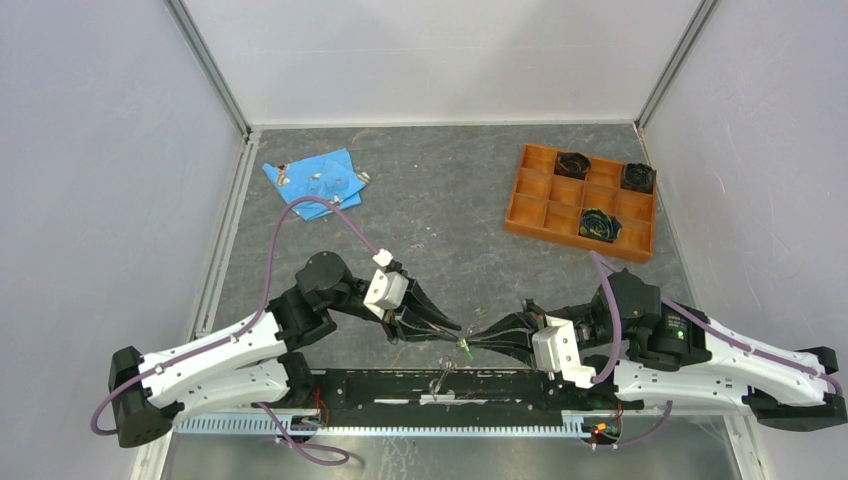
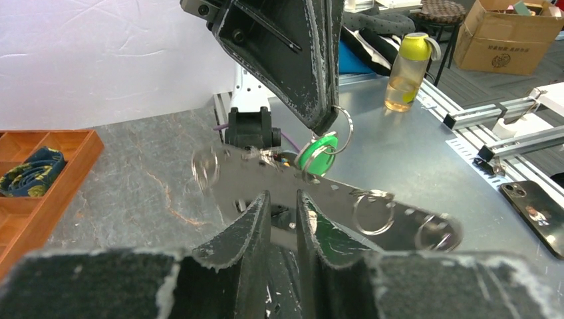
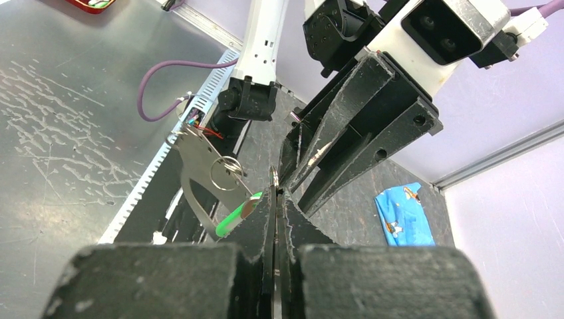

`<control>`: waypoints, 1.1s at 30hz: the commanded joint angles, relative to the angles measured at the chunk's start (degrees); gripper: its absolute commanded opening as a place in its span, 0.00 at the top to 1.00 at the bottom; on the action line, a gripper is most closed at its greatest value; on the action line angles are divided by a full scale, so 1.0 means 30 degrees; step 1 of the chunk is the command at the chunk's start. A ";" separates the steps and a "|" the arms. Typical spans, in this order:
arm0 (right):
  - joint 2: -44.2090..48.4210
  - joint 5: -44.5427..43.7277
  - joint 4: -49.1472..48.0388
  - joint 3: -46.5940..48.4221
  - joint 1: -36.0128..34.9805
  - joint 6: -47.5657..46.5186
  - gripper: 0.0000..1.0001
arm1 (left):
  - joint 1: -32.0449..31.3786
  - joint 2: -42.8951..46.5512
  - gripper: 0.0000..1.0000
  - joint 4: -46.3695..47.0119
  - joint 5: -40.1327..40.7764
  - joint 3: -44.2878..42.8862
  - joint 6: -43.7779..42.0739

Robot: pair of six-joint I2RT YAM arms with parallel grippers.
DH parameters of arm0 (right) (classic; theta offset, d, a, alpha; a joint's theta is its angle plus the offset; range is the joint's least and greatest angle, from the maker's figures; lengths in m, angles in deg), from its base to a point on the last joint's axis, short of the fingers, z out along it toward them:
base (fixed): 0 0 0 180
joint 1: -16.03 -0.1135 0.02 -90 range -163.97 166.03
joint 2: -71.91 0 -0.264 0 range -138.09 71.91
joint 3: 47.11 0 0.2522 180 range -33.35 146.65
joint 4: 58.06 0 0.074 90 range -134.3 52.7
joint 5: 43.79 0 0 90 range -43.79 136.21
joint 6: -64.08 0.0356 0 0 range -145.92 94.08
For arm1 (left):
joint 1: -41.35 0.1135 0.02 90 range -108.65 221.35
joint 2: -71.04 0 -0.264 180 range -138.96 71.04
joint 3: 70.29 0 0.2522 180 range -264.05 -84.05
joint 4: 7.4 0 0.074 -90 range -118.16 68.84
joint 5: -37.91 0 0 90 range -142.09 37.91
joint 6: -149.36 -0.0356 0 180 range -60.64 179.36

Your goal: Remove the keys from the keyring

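Observation:
The keyring (image 2: 346, 199) is a flat grey metal loop held in the air between both grippers, with small wire rings (image 2: 372, 212) hanging from it. My left gripper (image 2: 282, 198) is closing on its lower edge. My right gripper (image 2: 326, 123) comes in from the other side and is shut on a thin wire ring that carries the green-headed key (image 2: 318, 153). In the right wrist view my right gripper (image 3: 275, 189) pinches that ring, with the green key (image 3: 239, 212) and the keyring (image 3: 193, 166) to its left. From above, both grippers meet at the green key (image 1: 466, 347) over the near table edge.
An orange compartment tray (image 1: 530, 215) with dark coiled items stands at the back right. A blue cloth (image 1: 315, 180) lies at the back left. A black rail (image 1: 400, 390) runs along the near edge under the grippers.

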 commanded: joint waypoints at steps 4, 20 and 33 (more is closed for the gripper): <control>-0.0066 -0.0261 -0.0947 0.0915 -0.0094 0.0184 0.99 | -0.0124 0.0990 0.73 0.0475 0.0236 0.0408 0.0822; -0.0490 -0.0018 -0.0862 0.1121 -0.0103 0.0230 0.99 | -0.0350 0.0658 0.69 0.1793 0.0255 0.0615 0.1476; -0.1013 -0.0388 -0.0538 0.1326 -0.0112 0.0017 0.99 | -0.0572 0.0420 0.69 0.2531 0.0249 0.0816 0.1938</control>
